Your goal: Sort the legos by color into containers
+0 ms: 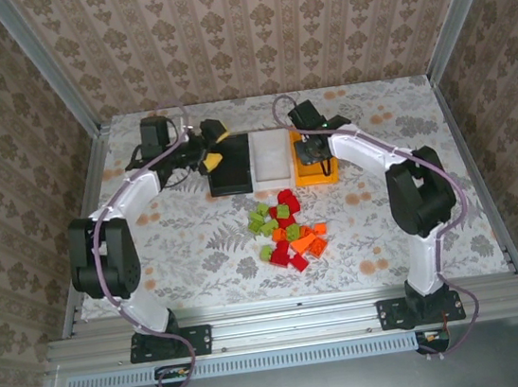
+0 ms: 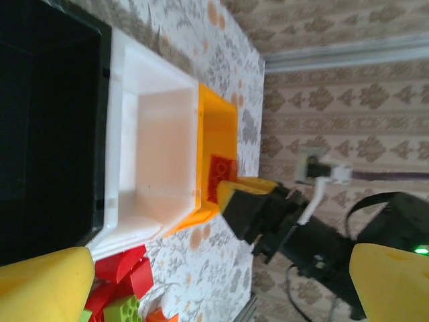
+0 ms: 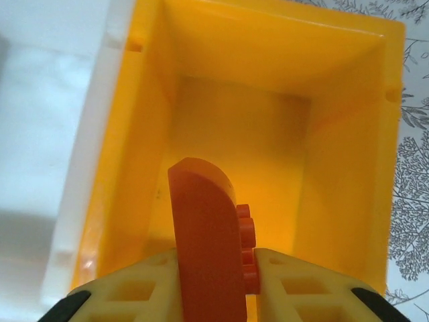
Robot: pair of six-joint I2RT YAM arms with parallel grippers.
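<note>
Your right gripper (image 3: 214,272) is clamped on an orange brick (image 3: 204,221) above the orange bin (image 3: 348,134), so lower it inside the walls before releasing, while your left gripper (image 1: 212,150) hangs spread apart by the black bin (image 1: 233,176).

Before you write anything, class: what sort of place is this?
Probably a robot test cell, not a home: left arm and right arm bolted to a metal rail, patterned panels boxing in a table, and toy bricks beside three joined bins.

I can read no text, number, label or brand mark here; the beige patterned wallpaper (image 1: 246,23) carries only floral ornament.
</note>
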